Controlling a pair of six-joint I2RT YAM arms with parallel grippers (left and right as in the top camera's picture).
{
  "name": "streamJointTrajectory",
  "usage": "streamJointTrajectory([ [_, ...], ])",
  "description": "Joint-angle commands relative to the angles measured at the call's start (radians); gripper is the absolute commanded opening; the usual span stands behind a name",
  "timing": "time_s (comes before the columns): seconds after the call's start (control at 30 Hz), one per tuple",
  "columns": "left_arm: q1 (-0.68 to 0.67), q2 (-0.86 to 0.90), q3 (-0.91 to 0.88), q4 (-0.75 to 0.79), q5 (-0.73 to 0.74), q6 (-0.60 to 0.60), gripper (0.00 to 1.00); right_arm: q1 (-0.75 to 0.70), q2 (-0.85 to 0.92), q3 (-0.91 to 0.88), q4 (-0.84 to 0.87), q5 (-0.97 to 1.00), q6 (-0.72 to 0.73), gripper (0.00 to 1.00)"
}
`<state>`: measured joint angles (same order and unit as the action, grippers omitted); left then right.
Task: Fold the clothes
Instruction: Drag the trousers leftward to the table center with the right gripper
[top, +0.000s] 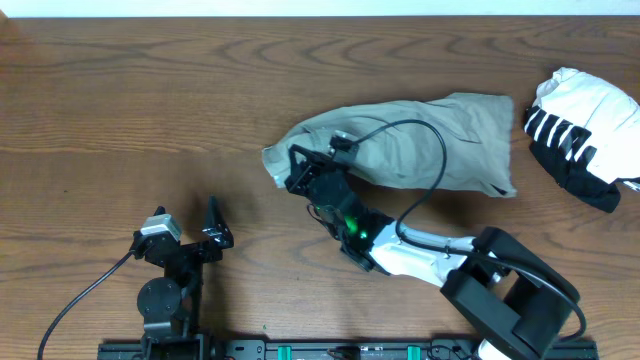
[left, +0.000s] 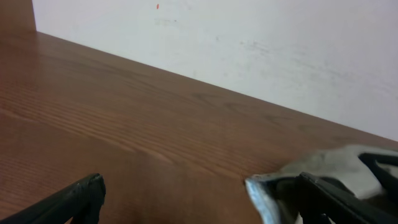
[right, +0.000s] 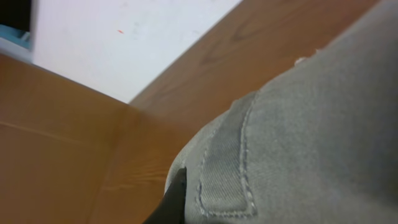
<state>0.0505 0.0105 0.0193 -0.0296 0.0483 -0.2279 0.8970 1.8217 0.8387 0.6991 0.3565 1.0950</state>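
Two grippers: left gripper (top: 190, 232) wide apart, right gripper (top: 297, 168) clamped on trousers (top: 440, 140), its fingertips (right: 173, 202) mostly hidden by cloth

Left arm (top: 168, 285): black throughout, round joint housings, silver-grey camera block (top: 155, 228) at the end far from the mounting rail (top: 330, 351); thin black cable (top: 85, 290) running back toward the rail. Left gripper (left: 174, 190): matte black tapered fingers (left: 71, 202), one pale-edged. Right arm (top: 420, 262): bulky black joints nearest the rail, white middle link, black wrist beyond with green light (top: 352, 228) and looping black cable (top: 443, 150). Rail: black, green clips.
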Motion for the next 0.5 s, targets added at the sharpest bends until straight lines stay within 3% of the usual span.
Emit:
streamJointTrajectory([
  [0.0, 0.000, -0.005, -0.015, -0.038, -0.015, 0.010, 0.98, 0.027, 0.015, 0.073, 0.007, 0.010, 0.004, 0.04],
  [0.33, 0.000, -0.005, -0.015, -0.038, -0.015, 0.010, 0.98, 0.056, 0.032, 0.148, -0.013, -0.006, -0.023, 0.07],
  [0.47, 0.000, -0.005, -0.015, -0.038, -0.015, 0.010, 0.98, 0.080, 0.032, 0.148, -0.012, -0.024, -0.088, 0.24],
])
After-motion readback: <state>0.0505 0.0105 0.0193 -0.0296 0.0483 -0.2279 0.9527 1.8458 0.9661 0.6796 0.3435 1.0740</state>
